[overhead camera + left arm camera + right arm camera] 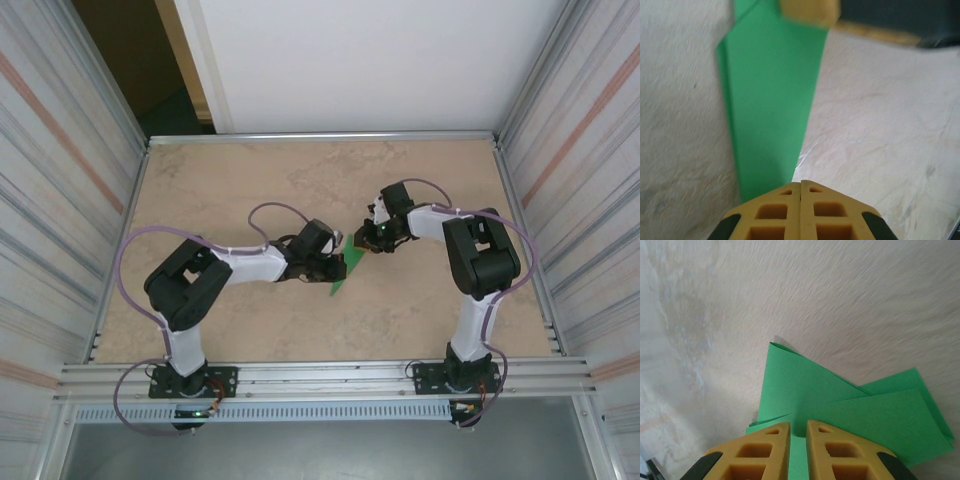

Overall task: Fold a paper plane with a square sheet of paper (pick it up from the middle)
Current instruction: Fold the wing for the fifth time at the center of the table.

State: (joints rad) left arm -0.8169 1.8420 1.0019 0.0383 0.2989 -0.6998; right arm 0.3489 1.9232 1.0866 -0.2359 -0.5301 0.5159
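Note:
The bright green paper is folded into a narrow, pointed, layered paper plane [340, 272] near the middle of the table. In the left wrist view the paper plane [772, 100] tapers toward my left gripper [801, 184], whose jaws are pressed together at its near tip. I cannot tell if the paper is pinched there. My left gripper [332, 266] reaches it from the left. My right gripper [362, 240] is at the paper's far end. In the right wrist view my right gripper [798, 424] is partly open with a fold of the paper plane [840, 400] between its fingers.
The marbled beige table [250, 170] is bounded by a metal rail at the near edge and ribbed metal walls left and right. A yellow fingertip of the right gripper [807, 10] shows at the top of the left wrist view.

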